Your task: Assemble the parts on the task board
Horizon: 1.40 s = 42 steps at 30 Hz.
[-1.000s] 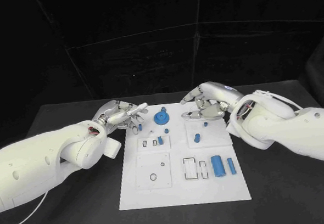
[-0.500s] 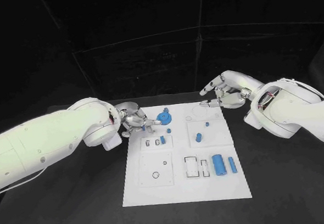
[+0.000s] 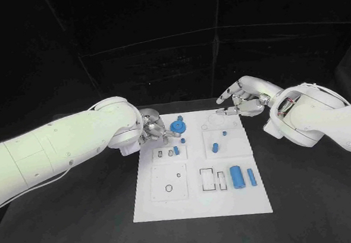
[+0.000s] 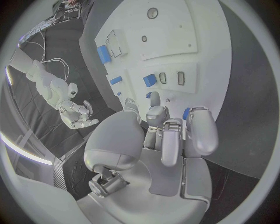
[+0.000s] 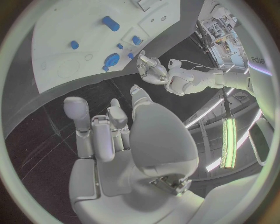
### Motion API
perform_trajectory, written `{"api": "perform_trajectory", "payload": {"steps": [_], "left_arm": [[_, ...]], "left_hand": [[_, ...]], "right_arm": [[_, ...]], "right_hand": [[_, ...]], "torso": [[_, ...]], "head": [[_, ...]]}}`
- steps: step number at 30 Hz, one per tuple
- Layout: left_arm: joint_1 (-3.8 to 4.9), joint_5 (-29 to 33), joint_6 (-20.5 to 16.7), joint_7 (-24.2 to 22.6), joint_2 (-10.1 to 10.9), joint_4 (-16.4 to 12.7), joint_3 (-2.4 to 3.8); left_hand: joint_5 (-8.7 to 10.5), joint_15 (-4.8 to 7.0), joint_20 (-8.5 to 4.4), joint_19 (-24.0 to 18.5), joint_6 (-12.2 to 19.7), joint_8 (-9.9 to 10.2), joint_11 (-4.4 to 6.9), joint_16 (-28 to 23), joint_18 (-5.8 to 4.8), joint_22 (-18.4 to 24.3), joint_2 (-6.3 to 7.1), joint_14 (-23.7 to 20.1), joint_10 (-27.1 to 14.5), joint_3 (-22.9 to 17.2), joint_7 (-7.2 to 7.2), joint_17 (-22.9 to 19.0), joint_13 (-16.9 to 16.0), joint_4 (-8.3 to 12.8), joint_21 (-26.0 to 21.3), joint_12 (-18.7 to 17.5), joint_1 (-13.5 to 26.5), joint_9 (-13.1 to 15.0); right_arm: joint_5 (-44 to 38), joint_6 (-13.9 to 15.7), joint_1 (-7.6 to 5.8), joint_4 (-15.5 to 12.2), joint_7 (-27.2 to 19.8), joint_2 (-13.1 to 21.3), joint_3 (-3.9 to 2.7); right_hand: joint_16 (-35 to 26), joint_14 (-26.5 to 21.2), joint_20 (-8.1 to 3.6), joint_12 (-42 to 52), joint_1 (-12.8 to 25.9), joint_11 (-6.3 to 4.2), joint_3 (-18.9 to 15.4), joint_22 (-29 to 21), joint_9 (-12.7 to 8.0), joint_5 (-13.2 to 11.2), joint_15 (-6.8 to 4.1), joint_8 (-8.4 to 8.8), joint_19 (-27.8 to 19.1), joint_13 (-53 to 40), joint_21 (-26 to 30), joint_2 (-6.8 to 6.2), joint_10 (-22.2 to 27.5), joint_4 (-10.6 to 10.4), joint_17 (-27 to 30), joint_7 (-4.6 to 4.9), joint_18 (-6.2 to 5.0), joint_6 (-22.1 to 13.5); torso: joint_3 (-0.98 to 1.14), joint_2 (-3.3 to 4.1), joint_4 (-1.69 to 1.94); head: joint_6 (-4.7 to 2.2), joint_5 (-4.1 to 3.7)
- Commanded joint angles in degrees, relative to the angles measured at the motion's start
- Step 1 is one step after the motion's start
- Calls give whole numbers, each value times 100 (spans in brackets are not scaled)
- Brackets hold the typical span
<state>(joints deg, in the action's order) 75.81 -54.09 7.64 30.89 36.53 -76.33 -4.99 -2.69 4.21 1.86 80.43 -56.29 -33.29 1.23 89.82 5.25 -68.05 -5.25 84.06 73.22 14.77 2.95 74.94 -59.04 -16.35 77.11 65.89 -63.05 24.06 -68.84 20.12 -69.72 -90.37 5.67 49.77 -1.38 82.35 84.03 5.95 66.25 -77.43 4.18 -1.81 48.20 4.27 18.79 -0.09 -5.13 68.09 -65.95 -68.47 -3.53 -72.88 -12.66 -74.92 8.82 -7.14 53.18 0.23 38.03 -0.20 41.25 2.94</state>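
The left hand [image 3: 153,129] is positioned over the far left corner of the task board [image 3: 199,205], fingers curled, beside the round blue part [image 3: 176,126]; whether it grips anything cannot be determined. The right hand [image 3: 243,102] hovers past the board's far right corner, fingers apart, holding nothing.

Left hand [image 3: 153,129] fingers curled, empty; right hand [image 3: 244,101] fingers apart, empty.

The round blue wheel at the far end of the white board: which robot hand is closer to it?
Left. The left robot hand sits right beside the wheel; the right robot hand hovers off the board's far right corner.
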Motion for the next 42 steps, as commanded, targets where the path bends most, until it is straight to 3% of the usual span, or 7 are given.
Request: {"api": "perform_trajectory", "payload": {"steps": [1, 18, 42], "left_arm": [[17, -120, 402, 267, -95, 89, 5], [26, -118, 817, 438, -499, 444, -42], [20, -119, 1039, 427, -724, 743, -50]], "left_hand": [[0, 30, -5, 33, 51, -40, -16, 18, -102, -23, -14, 594, 44, 47, -5, 1506, -18, -10, 33, 29, 39, 26], [-2, 29, -8, 22, 107, -94, -17, 18, -101, -26, -55, 594, 19, 74, -4, 1506, -12, 17, 37, 19, -10, 92], [-3, 26, -5, 24, 159, -173, -17, 18, -107, -77, -107, 594, 11, 78, -5, 1506, -33, 75, 69, 29, -137, 181]], "right_arm": [[38, -68, -13, 5, 71, -16, -3], [38, 7, -13, 29, 50, -69, -3], [58, 50, -12, 92, -15, -170, -3]], "right_hand": [[-23, 287, -6, -12, -43, -21, -45, -13, -2, 30, -26, -31, -33, 10, 27, 20, 7, -2, -211, 13, -66, 18], [-30, 291, -7, -7, -65, -20, -94, -60, -6, 119, -26, -35, -48, 13, 65, 28, 11, -32, -214, 15, -71, 5], [-46, 293, -12, -4, -115, -27, -123, -90, -2, 238, -32, -60, -48, 21, 92, 57, 15, -53, -201, 8, -75, 22]], "torso": [[-5, 11, -1], [-14, 11, 8], [-18, 23, 11]], "head": [[11, 0], [105, -44], [162, -68]]}}
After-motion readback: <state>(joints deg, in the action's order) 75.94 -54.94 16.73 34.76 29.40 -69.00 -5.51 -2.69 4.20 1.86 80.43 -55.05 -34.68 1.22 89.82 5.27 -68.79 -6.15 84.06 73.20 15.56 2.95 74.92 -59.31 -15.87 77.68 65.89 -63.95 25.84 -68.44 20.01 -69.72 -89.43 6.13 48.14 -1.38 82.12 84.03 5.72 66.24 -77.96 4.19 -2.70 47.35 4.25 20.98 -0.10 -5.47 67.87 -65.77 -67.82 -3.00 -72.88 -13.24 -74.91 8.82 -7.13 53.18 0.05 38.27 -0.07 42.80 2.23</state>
